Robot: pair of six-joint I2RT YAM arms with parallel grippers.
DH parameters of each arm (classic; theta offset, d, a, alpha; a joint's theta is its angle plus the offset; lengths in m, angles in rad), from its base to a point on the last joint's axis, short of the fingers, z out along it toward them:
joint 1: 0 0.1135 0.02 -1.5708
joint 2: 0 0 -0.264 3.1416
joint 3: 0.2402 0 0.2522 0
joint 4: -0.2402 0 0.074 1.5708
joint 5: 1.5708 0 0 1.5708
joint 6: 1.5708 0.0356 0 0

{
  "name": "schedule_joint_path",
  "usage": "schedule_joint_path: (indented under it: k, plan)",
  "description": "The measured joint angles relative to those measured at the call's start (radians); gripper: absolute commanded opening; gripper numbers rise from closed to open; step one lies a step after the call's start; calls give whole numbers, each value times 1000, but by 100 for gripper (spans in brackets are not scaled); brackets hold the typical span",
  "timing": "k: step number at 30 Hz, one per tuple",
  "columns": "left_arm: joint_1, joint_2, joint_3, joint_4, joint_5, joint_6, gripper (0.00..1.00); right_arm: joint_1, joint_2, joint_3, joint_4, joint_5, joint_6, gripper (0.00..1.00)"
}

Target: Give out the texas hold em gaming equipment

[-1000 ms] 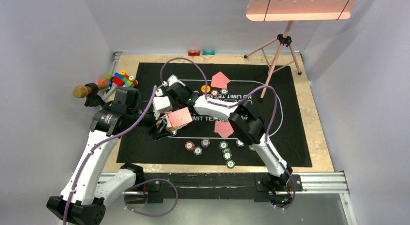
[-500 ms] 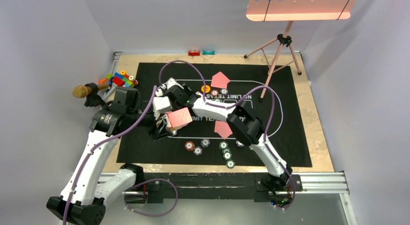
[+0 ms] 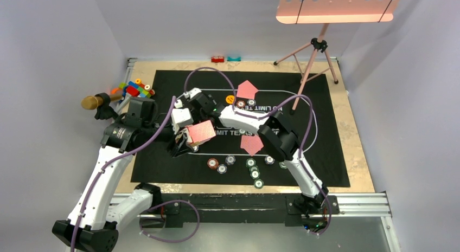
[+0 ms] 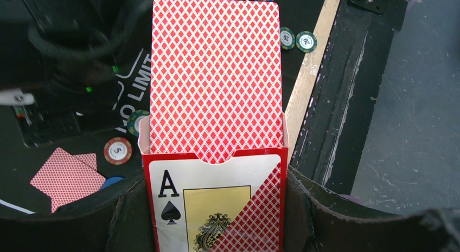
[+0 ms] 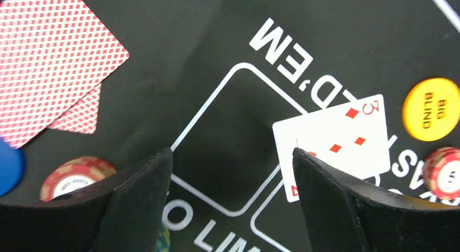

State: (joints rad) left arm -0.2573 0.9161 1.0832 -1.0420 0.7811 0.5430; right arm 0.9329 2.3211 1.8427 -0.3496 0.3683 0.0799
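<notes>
The left tool point(image 4: 216, 214) clamps a red cardboard card box point(image 4: 179, 208), seemingly offering its red-backed deck point(image 4: 215, 78) to the spread-jawed right tool point(image 5: 233, 203).

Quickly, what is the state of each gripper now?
Left gripper: closed on the red cardboard playing-card box, cards sticking out.
Right gripper: open, holding nothing.

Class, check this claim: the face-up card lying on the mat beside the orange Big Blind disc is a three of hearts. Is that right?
No. The face-up card beside the orange Big Blind disc is a three of diamonds, as the right wrist view shows.
</notes>
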Motion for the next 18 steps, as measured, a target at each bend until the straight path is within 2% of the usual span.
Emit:
schedule_joint_path:
  k: [6, 7, 8, 10, 12, 15, 18]
  plan:
    - [0, 0, 0, 0, 0, 0, 0, -137, -155, -32, -76, -213, 150, 92]
    - [0, 0, 0, 1, 0, 0, 0, -163, -197, -31, -88, -232, 174, 97]
    - [0, 0, 0, 1, 0, 0, 0, -190, -240, -24, -105, -241, 201, 98]
    - [0, 0, 0, 1, 0, 0, 0, -230, -305, 13, -140, -270, 258, 98]
    - [0, 1, 0, 2, 0, 0, 0, -271, -386, 26, -127, -374, 311, 98]
    - [0, 5, 0, 2, 0, 1, 0, -348, -545, -115, 15, -618, 425, 98]
    - [0, 9, 0, 5, 0, 3, 0, -407, -632, -216, 40, -739, 494, 98]
